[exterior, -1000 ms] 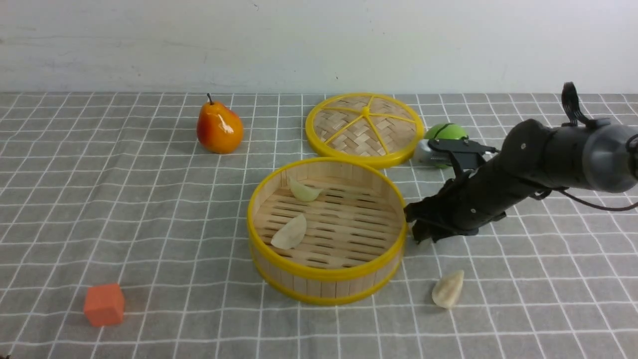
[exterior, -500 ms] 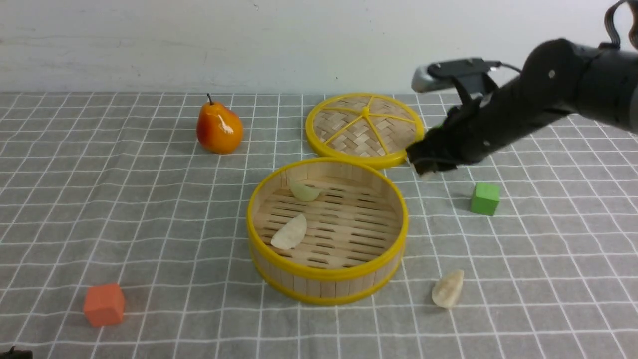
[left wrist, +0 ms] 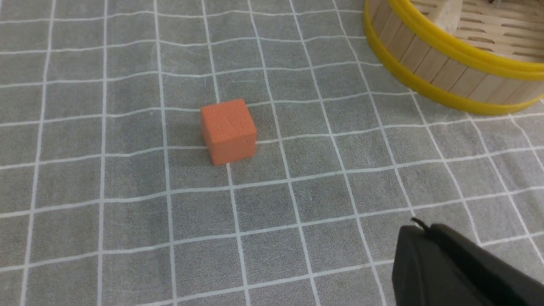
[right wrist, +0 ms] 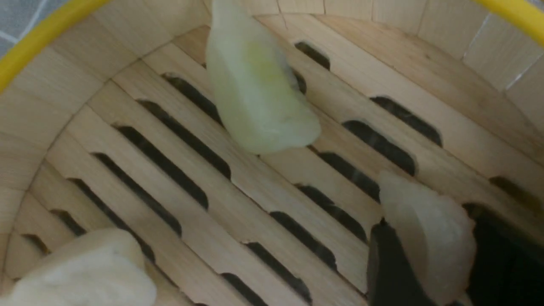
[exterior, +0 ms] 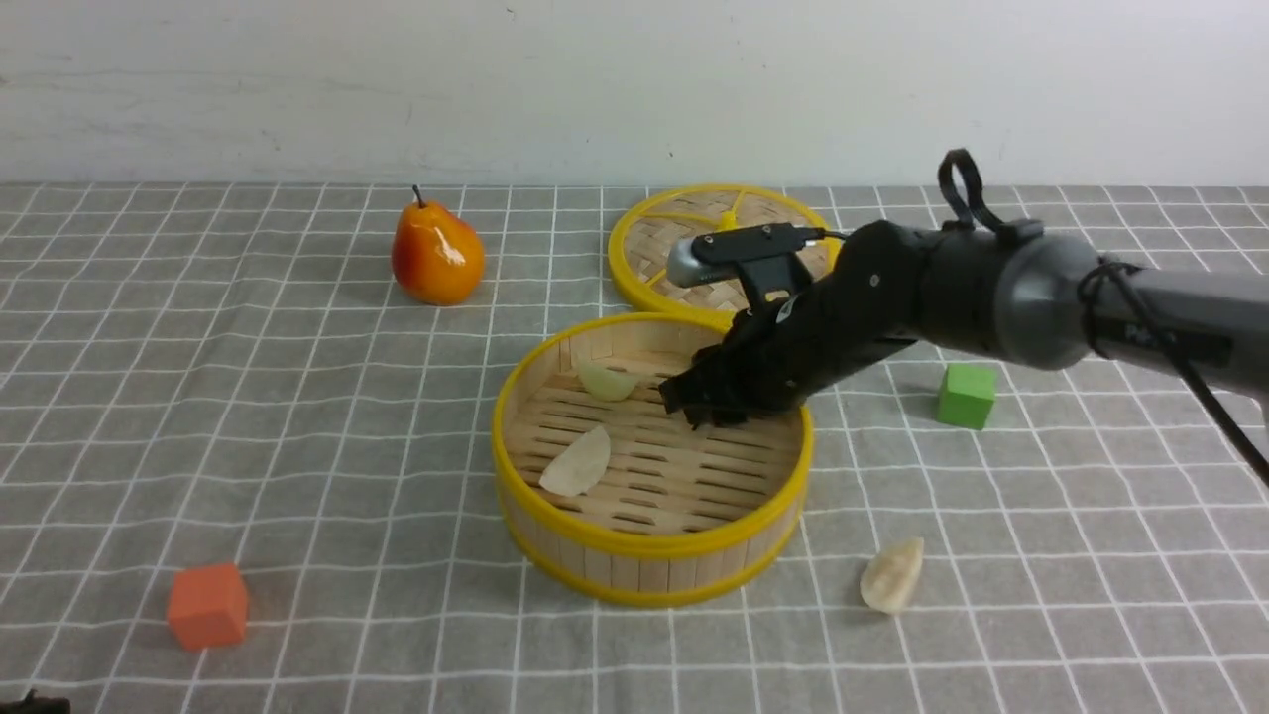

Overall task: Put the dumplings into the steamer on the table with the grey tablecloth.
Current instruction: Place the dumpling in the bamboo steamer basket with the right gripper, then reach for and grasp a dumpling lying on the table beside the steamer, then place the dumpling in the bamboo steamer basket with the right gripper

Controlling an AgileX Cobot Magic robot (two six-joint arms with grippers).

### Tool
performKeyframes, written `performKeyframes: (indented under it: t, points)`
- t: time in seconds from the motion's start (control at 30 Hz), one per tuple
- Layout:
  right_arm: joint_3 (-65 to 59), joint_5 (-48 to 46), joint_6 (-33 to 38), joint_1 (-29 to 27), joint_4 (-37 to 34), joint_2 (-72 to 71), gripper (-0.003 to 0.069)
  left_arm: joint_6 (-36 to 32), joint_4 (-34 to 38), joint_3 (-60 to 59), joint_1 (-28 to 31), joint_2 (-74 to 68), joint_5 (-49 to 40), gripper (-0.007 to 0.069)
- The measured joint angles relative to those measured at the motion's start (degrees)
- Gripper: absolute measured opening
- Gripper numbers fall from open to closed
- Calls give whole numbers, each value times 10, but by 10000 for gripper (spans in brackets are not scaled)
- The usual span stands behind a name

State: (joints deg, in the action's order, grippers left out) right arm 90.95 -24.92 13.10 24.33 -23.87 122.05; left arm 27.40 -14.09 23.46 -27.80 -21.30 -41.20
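Observation:
The steamer (exterior: 649, 543) stands mid-table on the grey tablecloth (exterior: 297, 426). Two dumplings lie on its slatted floor, a greenish one (exterior: 607, 381) at the back and a cream one (exterior: 577, 463) at the front left. My right gripper (exterior: 699, 402) reaches down inside the steamer over its right rim. In the right wrist view a third dumpling (right wrist: 429, 229) sits between its fingers (right wrist: 389, 263), just above the slats. Another dumpling (exterior: 891, 575) lies on the cloth right of the steamer. My left gripper (left wrist: 418, 227) is shut and empty, well above the cloth near the front left.
A pear (exterior: 436, 253) stands at the back left and the woven lid (exterior: 684, 248) lies behind the steamer, partly hidden by my right arm. A green cube (exterior: 966, 395) sits right of the steamer. An orange cube (exterior: 206, 605) sits front left.
My right arm rose from the cloth right of the steamer, swung left over the rim and came down inside the steamer with a dumpling. The left arm has not moved.

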Motion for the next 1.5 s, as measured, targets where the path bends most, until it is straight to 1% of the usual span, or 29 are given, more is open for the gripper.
performKeyframes:
  t: [0.1,0.17,0.2,0.23,0.3,0.37,0.43,0.53,0.7,0.8,0.83,0.93,1.0,1.07,1.1,1.17,1.3,1.33,1.37,1.4,1.47,1.5]
  points:
    - [0,-23,-3,-2,3,-26,450,0,3,0,0,0,0,-14]
    - [0,-56,-4,-5,6,-58,497,0,6,0,0,0,0,-14]
    - [0,-65,-4,-6,7,-67,504,0,6,0,0,0,0,-14]
    - [0,-104,-10,-11,10,-101,517,1,9,0,0,0,0,-14]
    - [-4,-171,-36,-22,28,-152,512,1,13,0,0,0,1,-14]
    - [-30,-218,-72,-27,66,-190,490,1,14,0,0,0,2,-13]
    - [-87,-239,-117,-28,115,-216,466,1,16,0,0,0,3,-13]
    - [-187,-215,-185,-28,154,-230,444,1,16,0,0,0,3,-11]
    - [-297,-70,-293,-29,167,-226,433,1,16,0,0,0,3,-6]
    - [-312,-39,-313,-29,167,-212,428,1,16,-1,0,0,3,-3]
    - [-314,-30,-317,-29,167,-199,416,1,16,-2,0,0,3,-3]
    - [-314,-28,-312,-29,171,-176,363,1,17,-5,0,0,4,-1]
    - [-313,-27,-287,-29,168,-175,281,1,17,-6,0,0,5,0]
    - [-312,-28,-268,-30,164,-175,247,1,17,-6,0,0,6,0]
    - [-307,-41,-240,-30,159,-176,244,1,17,-6,0,0,6,1]
    - [-294,-82,-205,-30,152,-188,246,1,17,-6,0,0,7,4]
    - [-235,-117,-172,-26,134,-223,246,1,17,-6,0,0,14,4]
    - [-235,-117,-172,-26,133,-223,246,1,17,-6,0,0,14,4]
    - [-189,-113,-136,-15,116,-233,246,1,17,-6,0,0,17,6]
    - [-185,-112,-131,-13,115,-233,246,1,17,-6,0,0,17,6]
    - [-137,-77,-76,9,87,-221,246,1,14,-6,0,0,18,6]
    - [-125,-67,-63,16,79,-212,246,1,13,-6,0,0,18,6]
